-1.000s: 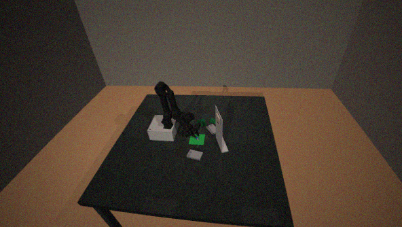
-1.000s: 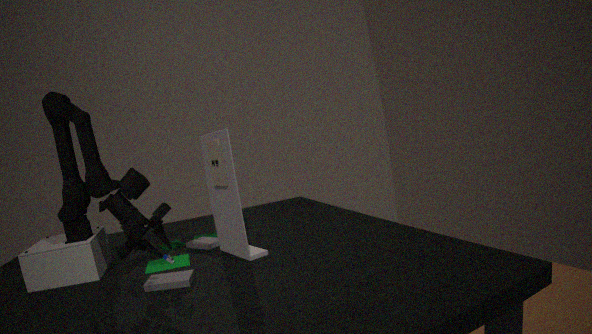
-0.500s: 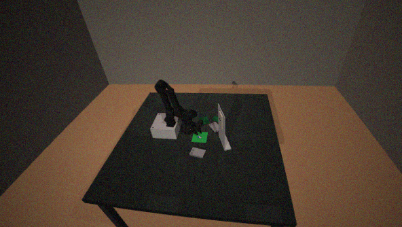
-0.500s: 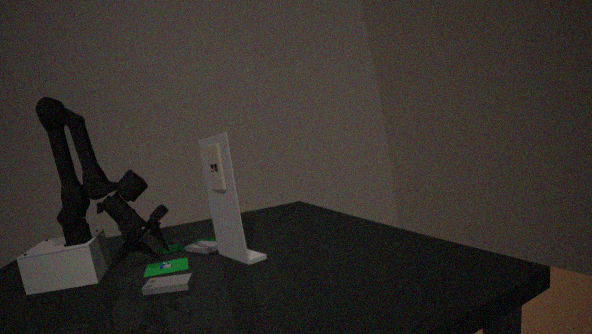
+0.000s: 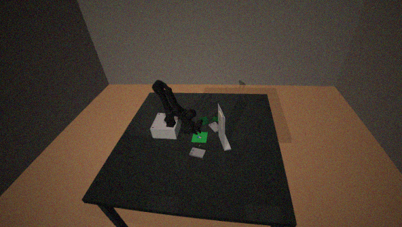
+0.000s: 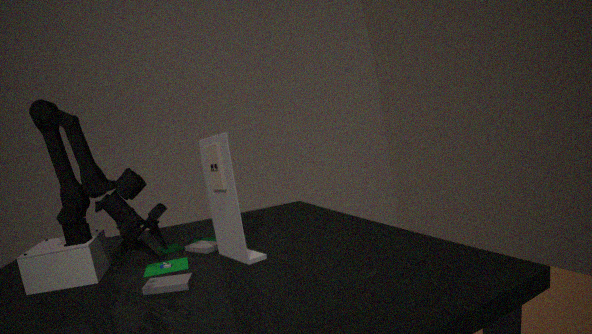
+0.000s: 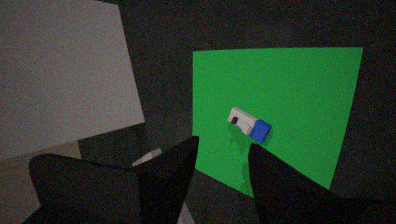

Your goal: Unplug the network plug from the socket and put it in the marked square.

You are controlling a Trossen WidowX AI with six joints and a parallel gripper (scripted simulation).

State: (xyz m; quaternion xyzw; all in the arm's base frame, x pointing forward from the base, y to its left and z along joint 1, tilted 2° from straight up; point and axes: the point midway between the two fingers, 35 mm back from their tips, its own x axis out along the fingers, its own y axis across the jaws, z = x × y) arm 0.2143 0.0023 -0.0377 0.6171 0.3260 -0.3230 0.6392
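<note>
Half-open claw (image 7: 222, 165) holds nothing above plug (image 7: 249, 125).

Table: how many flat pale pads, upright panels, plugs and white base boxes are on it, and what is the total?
Pads: 2
Panel: 1
Plug: 1
Base box: 1
Total: 5

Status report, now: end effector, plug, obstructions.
Black end effector open, empty, above the table. Small white network plug with blue end lies inside the green marked square, released. Nothing in the way.
</note>
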